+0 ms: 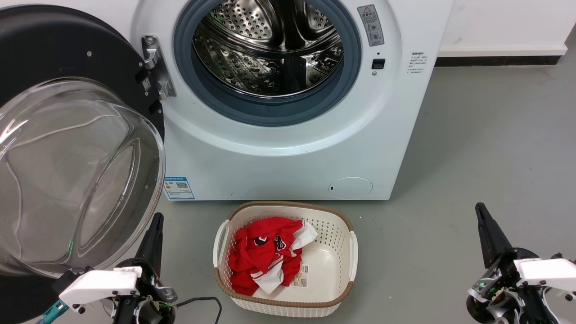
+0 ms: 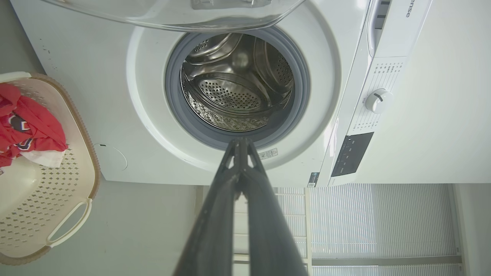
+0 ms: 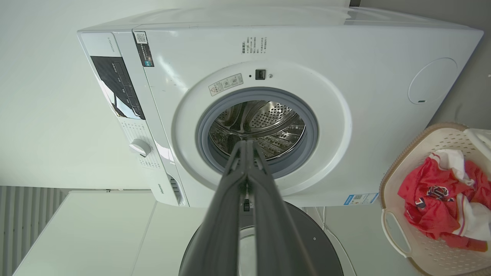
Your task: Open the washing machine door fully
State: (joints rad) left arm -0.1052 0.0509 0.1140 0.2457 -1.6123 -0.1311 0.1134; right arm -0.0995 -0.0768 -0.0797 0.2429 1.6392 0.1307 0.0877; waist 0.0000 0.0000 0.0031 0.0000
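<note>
Washing machine (image 1: 279,171) at upper centre, washing machine door (image 1: 81,180) swung out at far left, basket (image 1: 334,245) holding clothes (image 1: 261,256) on the floor (image 1: 472,157) just before the machine at lower centre, left gripper (image 1: 155,225) and right gripper (image 1: 482,216) in the lower corners.

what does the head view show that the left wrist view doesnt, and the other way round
Head view adds: the blue label sticker, the black inner face of the washing machine door and the right tool. Left wrist view adds: the control dial, the black control panel and window blinds. Both share: the steel drum, the laundry basket, the red clothing and the left tool.
</note>
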